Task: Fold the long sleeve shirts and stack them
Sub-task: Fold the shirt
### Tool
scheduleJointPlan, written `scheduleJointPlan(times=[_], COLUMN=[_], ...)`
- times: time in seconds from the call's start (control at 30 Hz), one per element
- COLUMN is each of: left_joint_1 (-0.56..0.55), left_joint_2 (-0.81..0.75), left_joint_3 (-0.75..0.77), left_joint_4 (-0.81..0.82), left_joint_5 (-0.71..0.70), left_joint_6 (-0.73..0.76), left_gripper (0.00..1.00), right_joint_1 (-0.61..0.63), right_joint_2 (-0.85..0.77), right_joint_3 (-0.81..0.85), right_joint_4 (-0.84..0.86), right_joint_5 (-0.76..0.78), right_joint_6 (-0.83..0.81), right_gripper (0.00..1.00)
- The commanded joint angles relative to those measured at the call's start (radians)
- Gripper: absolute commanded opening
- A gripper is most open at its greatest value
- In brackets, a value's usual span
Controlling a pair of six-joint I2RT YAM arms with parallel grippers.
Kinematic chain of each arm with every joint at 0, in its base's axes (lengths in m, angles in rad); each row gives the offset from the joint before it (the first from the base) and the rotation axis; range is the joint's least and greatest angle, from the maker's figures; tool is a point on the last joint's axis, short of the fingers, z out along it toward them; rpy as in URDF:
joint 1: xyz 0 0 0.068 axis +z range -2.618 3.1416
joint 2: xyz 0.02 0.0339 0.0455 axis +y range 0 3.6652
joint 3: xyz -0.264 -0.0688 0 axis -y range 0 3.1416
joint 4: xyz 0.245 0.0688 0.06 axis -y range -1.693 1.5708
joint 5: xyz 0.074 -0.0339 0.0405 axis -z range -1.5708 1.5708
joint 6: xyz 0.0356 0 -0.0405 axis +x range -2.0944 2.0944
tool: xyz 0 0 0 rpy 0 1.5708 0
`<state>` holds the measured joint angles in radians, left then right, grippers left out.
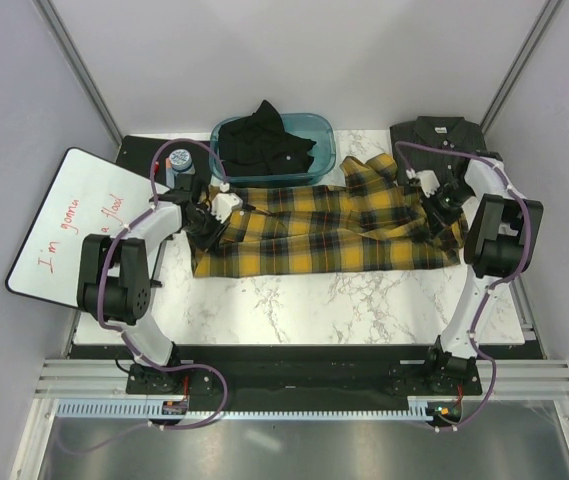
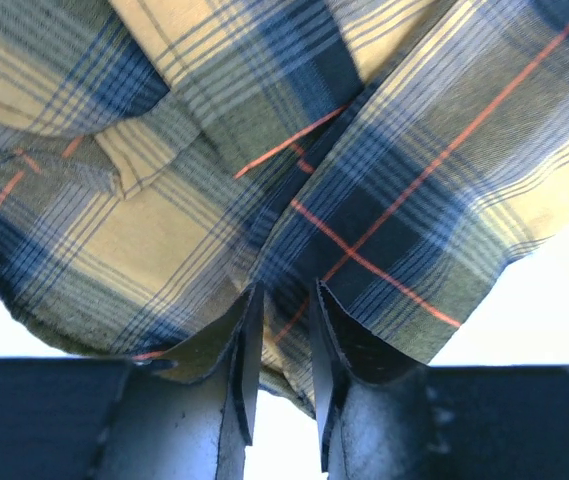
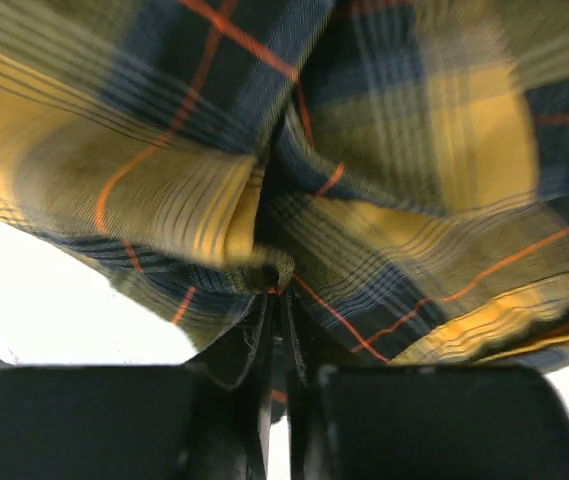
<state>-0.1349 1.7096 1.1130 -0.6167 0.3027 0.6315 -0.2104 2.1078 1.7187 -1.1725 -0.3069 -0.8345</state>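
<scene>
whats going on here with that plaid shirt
Both arms are on the plaid shirt, spread across the table. The right claw is shut on its right end. The left claw has cloth between its fingers at the left end, grip unclear. A charcoal shirt lies folded at the back right, and a black shirt sits in the bin.

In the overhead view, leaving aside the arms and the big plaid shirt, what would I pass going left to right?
Whiteboard → small jar → blue bin holding a black shirt → folded dark shirt.
</scene>
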Motion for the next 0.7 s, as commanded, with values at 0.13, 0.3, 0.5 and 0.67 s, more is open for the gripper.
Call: scheduleJointPlan(times=[0.13,0.3,0.5,0.67], left_joint_1=[0.024,0.024,0.020,0.020], left_joint_2=[-0.054,-0.096,-0.041,0.019], left_joint_3=[-0.016,-0.004,0.004,0.008], left_joint_4=[0.028,-0.011,-0.021,-0.012], left_joint_5=[0.027,0.068,0.067,0.055], left_joint_6=[-0.019,-0.033,-0.036,-0.036], left_gripper=[0.45,0.55,0.56,0.52], right_joint_1=[-0.063,-0.112,-0.104,-0.104], right_joint_2=[-0.075,-0.107,-0.128,-0.092], right_joint_3=[-0.096,-0.016,-0.091,-0.195], right_joint_4=[0.059,-0.055,-0.069,0.049], right_joint_5=[0.046,-0.073,-0.133,-0.092], right_joint_6=[0.014,0.014,0.002,0.009], right_gripper=[0.46,0.61,0.63,0.63])
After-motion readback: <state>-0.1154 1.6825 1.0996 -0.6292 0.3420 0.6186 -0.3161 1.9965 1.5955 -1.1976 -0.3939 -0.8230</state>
